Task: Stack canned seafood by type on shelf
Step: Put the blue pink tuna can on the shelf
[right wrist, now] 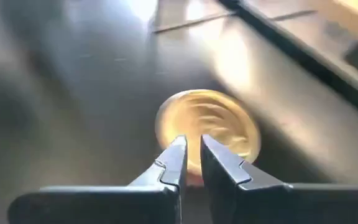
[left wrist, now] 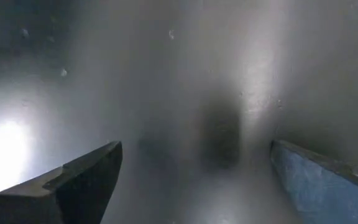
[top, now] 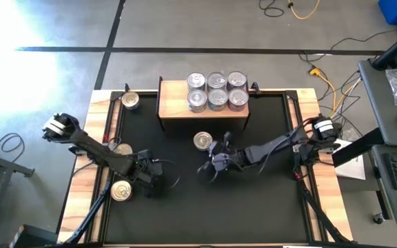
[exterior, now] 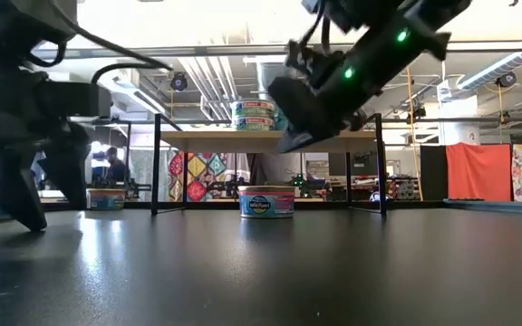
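Observation:
The light-wood shelf (top: 174, 105) stands at the table's far middle with several silver-lidded cans (top: 216, 90) on its right half; the low view shows them stacked (exterior: 254, 114). A gold-lidded can (top: 202, 141) (right wrist: 207, 127) with a blue and pink label (exterior: 266, 202) stands on the black table in front of the shelf. My right gripper (top: 211, 164) (right wrist: 191, 142) hangs shut above the table just near of it, pointing at it. My left gripper (top: 151, 180) (left wrist: 197, 186) stands open low over bare table at the left. Right beside it, to the left, sits another can (top: 121, 191).
Two more cans stand at the left: one at the table's left edge (top: 120, 148) and one at the far left corner (top: 129, 101). The shelf's dark legs (exterior: 157, 163) rise behind the middle can. Bare black tabletop (top: 253, 207) lies at the near right.

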`<state>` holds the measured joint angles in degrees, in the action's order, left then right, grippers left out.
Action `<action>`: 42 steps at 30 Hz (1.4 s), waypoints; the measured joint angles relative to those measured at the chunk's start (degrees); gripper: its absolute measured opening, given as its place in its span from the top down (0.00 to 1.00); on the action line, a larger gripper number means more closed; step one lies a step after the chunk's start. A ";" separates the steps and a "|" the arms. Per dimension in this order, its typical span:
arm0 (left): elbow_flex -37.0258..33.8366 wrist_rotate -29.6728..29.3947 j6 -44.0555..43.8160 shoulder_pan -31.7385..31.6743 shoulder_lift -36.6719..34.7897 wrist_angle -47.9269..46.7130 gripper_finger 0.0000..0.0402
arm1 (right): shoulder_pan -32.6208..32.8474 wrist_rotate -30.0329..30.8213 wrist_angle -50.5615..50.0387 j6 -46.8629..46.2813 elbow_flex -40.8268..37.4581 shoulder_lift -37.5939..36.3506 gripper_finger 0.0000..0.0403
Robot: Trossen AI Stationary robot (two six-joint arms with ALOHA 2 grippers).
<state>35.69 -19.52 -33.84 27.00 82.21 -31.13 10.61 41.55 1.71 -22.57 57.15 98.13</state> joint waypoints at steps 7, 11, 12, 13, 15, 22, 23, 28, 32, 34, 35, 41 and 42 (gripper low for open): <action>-0.69 -1.74 7.93 -0.14 1.23 5.14 0.00 | -6.31 -1.03 1.75 -0.42 -1.00 0.64 0.90; 1.37 -0.40 9.52 -0.23 1.41 4.46 0.00 | -7.29 -1.58 8.90 -2.02 -2.22 2.75 0.90; 1.70 1.12 9.95 -0.31 1.52 4.52 0.00 | -7.27 -1.78 10.90 -2.32 -2.52 3.65 0.90; 2.02 2.31 10.76 -0.28 1.65 4.96 0.00 | -7.25 -2.39 12.58 -2.38 -2.73 4.69 0.90; 2.11 2.54 13.12 -0.13 1.70 5.19 0.00 | -7.25 -3.83 14.97 -2.46 -2.80 6.98 0.90; 0.36 -7.22 17.23 -0.53 1.51 6.54 0.00 | -7.34 -7.11 15.68 -2.16 0.13 12.34 0.90; -0.25 -7.26 18.53 -1.62 1.34 7.52 0.00 | -7.36 -9.45 15.72 -1.47 0.56 12.43 0.90; -0.19 -1.45 25.42 -9.14 1.14 7.72 0.00 | -5.38 -22.01 11.73 5.02 2.34 8.72 0.90; 1.31 3.77 24.81 -12.56 1.27 6.98 0.00 | -4.34 -21.44 5.97 8.02 3.52 0.91 0.91; 1.92 7.10 23.60 -13.14 1.42 9.06 0.00 | -4.44 -20.58 4.33 7.79 3.12 -1.90 0.91; 2.34 8.65 22.62 -13.13 1.49 10.67 0.00 | -4.43 -20.55 3.11 6.88 2.55 -2.85 0.90; 3.66 17.65 15.01 -12.86 1.45 12.98 0.00 | -1.14 -21.16 -5.57 -3.43 0.61 -4.14 0.91; 3.76 17.99 14.22 -12.86 1.44 13.57 0.00 | -0.32 -21.19 -7.32 -4.31 0.65 -3.84 0.91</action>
<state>39.46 -1.53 -19.62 14.13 83.64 -17.56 10.29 20.36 -5.60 -26.88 57.80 94.29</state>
